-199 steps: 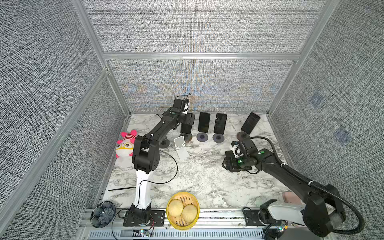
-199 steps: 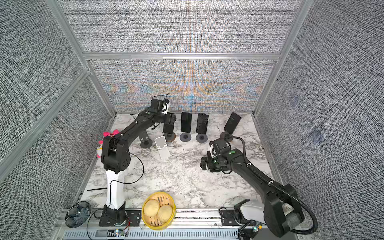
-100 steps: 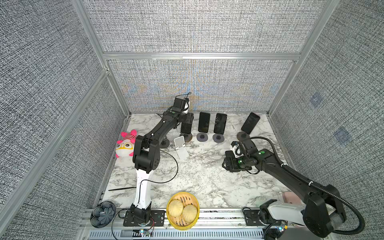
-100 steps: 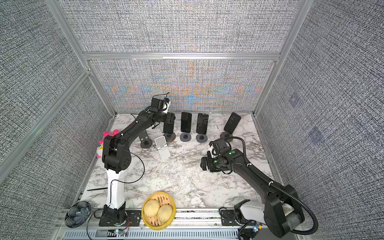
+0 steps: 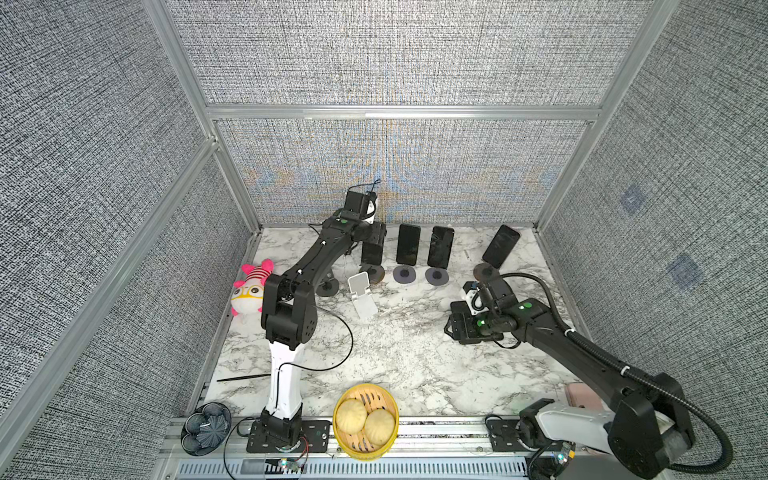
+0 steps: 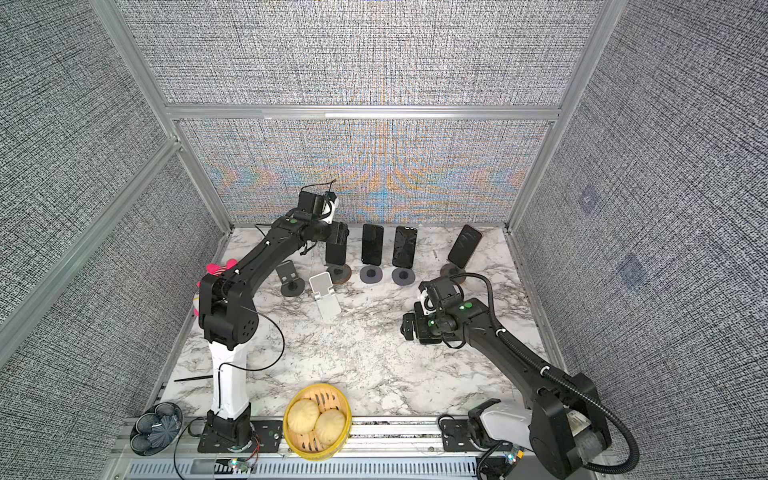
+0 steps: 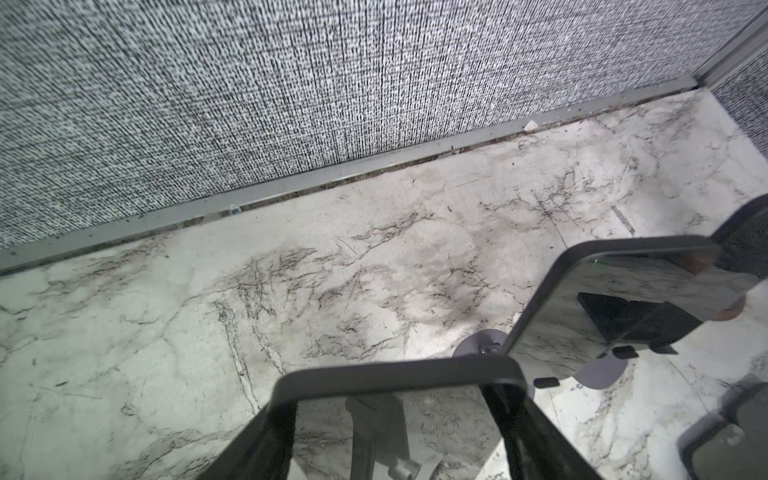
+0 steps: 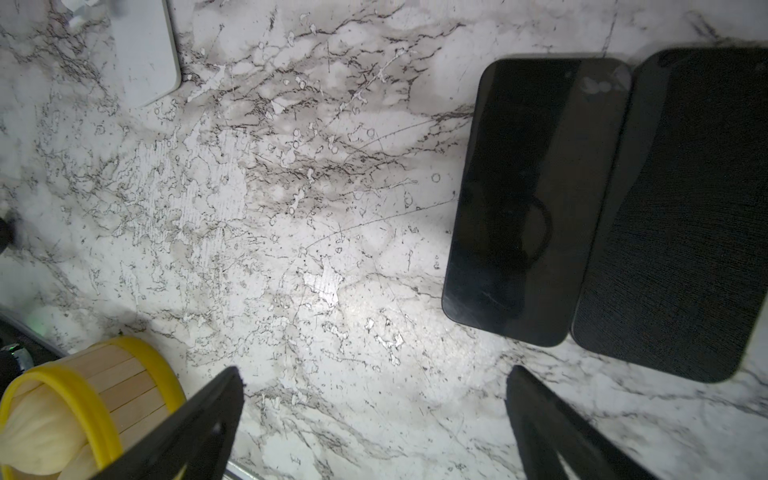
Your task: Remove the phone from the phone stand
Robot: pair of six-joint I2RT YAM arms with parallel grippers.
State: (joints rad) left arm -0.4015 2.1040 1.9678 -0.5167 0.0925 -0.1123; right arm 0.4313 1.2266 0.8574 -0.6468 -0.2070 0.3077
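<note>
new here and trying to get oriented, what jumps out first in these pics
Dark phones stand in a row at the back, the left tool clasping the leftmost phone. A yellow basket of buns sits at the front edge, a pink plush at the left.

A robotics lab cell: grey woven panels (image 5: 395, 54) in aluminium framing (image 5: 399, 112) box in a marble table (image 5: 415, 361).

Showing glossy glass on the phone (image 7: 449, 424), smooth marble on the table (image 7: 374, 257), rough woven cloth on the walls (image 7: 291, 83), matt metal on the frame rail (image 7: 332, 170).
</note>
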